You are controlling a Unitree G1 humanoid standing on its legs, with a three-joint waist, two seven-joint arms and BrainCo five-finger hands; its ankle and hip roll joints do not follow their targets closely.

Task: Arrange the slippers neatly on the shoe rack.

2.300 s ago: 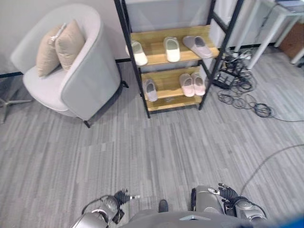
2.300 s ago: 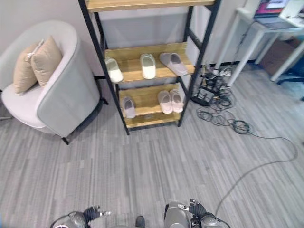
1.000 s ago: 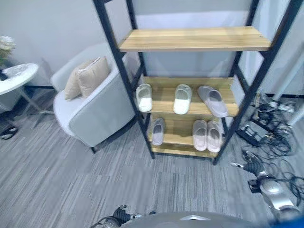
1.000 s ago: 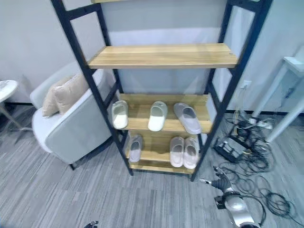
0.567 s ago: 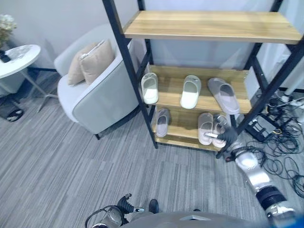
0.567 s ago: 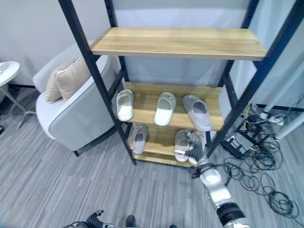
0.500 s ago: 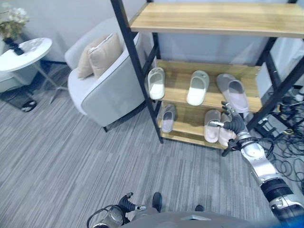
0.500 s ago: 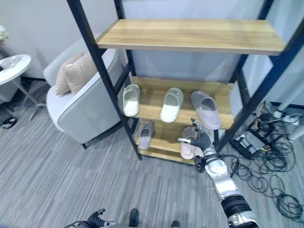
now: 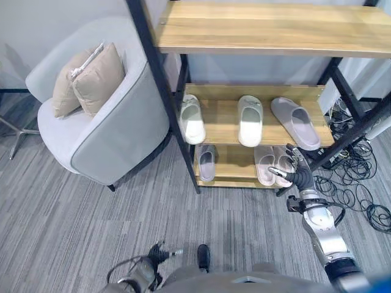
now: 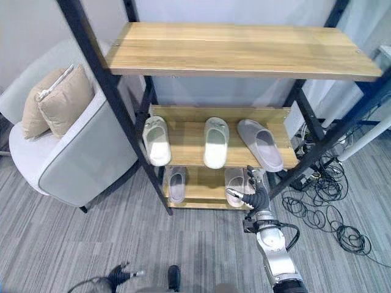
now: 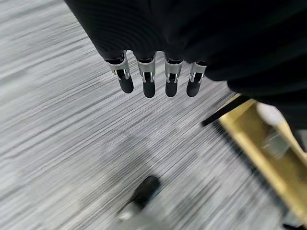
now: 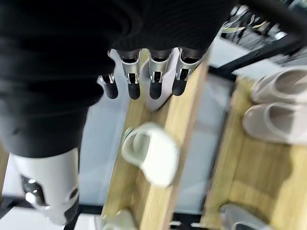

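The shoe rack [image 9: 166, 97] has a black frame and wooden shelves. Its middle shelf holds a pale green slipper [image 9: 192, 119], a white slipper [image 9: 249, 112] and a lilac-grey slipper [image 9: 295, 123] lying askew. A grey slipper [image 9: 206, 163] and a pink pair [image 9: 272, 165] sit on the lower shelf. My right hand [image 9: 297, 174] hovers open just in front of the pink pair, at the rack's right front post, holding nothing. In the right wrist view its straight fingers [image 12: 152, 76] point past the white slipper [image 12: 148, 153]. My left hand [image 9: 156, 255] hangs low over the floor, fingers [image 11: 148, 79] straight.
A grey armchair [image 9: 116, 137] with two beige cushions [image 9: 85, 82] stands left of the rack. Black cables [image 9: 360, 189] lie tangled on the floor to the rack's right. A wide top shelf [image 9: 269, 27] overhangs the slippers. Grey plank floor [image 9: 91, 226] lies before the rack.
The view has shifted as I closed on the rack. My right arm came up from my side and reached forward to the lower shelf by the pink pair. The slippers lie as before.
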